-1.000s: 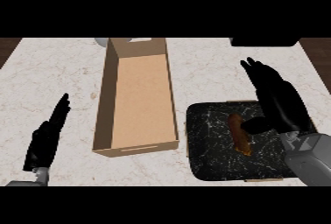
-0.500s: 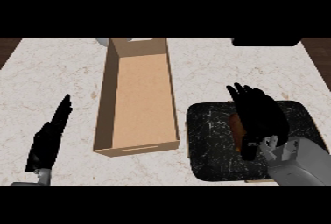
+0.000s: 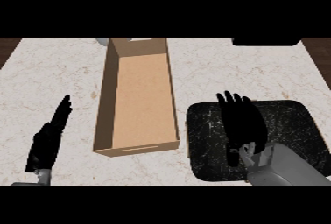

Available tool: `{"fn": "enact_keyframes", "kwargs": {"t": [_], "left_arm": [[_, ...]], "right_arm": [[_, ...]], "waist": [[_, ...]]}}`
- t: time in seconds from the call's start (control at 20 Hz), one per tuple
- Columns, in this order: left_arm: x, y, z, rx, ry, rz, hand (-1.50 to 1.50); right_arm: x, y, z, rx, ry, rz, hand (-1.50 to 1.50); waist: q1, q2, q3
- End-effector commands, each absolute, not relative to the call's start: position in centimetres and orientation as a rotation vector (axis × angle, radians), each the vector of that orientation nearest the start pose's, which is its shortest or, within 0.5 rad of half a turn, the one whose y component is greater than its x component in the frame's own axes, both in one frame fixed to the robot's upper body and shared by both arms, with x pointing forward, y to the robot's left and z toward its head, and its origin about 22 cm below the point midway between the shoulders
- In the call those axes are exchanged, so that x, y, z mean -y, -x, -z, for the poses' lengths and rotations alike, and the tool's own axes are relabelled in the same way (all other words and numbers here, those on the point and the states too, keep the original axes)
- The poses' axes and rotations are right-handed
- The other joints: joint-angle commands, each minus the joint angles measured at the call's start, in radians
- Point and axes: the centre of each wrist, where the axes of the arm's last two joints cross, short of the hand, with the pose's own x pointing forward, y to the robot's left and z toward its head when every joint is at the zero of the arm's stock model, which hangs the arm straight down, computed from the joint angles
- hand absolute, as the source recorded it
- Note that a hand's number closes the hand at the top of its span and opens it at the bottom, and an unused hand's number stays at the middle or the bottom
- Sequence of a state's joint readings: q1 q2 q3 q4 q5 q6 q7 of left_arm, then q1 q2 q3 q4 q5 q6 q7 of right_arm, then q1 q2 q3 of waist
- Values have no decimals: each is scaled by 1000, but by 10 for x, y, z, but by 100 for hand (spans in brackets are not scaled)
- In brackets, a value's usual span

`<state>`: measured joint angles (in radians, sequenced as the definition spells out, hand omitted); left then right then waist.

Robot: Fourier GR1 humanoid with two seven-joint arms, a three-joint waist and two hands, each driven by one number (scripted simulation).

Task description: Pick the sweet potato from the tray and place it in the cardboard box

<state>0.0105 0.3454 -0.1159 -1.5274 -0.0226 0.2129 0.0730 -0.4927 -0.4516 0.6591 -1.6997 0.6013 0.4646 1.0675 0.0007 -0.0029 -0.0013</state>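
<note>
A black tray [image 3: 294, 127] lies on the marble counter at the right. My right hand [image 3: 242, 122] is spread flat over the tray's left half, fingers straight and pointing away from me, open. The sweet potato does not show; the hand covers the spot where it lay. A long open cardboard box [image 3: 139, 100] stands left of the tray, reaching toward the far edge, with nothing inside it. Resting open near the counter's left front is my left hand [image 3: 48, 138], well apart from the box.
A dark object [image 3: 266, 41] sits at the far right edge of the counter. A small grey thing [image 3: 102, 41] peeks out behind the box's far left corner. Bare marble [image 3: 58, 74] runs left of the box.
My right hand has moved left and lower over the tray and now hides the sweet potato, which showed a second ago. The left hand has stayed still.
</note>
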Motion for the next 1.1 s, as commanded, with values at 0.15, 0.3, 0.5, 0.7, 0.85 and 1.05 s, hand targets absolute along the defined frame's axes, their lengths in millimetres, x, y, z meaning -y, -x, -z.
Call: {"fn": "enact_keyframes", "kwargs": {"t": [0.15,0.3,0.5,0.7,0.85,1.05], "left_arm": [[-283,-248,-8,1448,-390,197,0],[-289,-241,-8,1434,-381,195,0],[-305,-241,-19,1448,-371,216,0],[-281,-236,-7,1441,-358,201,0],[-293,-232,-13,1455,-384,219,0],[-298,-230,-2,1436,-387,212,0]], "right_arm": [[132,-272,-88,560,1129,-1333,-150],[132,-279,-101,578,1127,-1318,-150],[135,-261,-79,577,1116,-1327,-150],[147,-264,-79,584,1119,-1310,-150],[134,-282,-89,578,1125,-1293,-150],[152,-253,-78,590,1122,-1302,-150]], "waist": [[-4,2,1],[0,2,1],[1,1,1],[0,2,1],[8,2,1],[-2,2,1]]}}
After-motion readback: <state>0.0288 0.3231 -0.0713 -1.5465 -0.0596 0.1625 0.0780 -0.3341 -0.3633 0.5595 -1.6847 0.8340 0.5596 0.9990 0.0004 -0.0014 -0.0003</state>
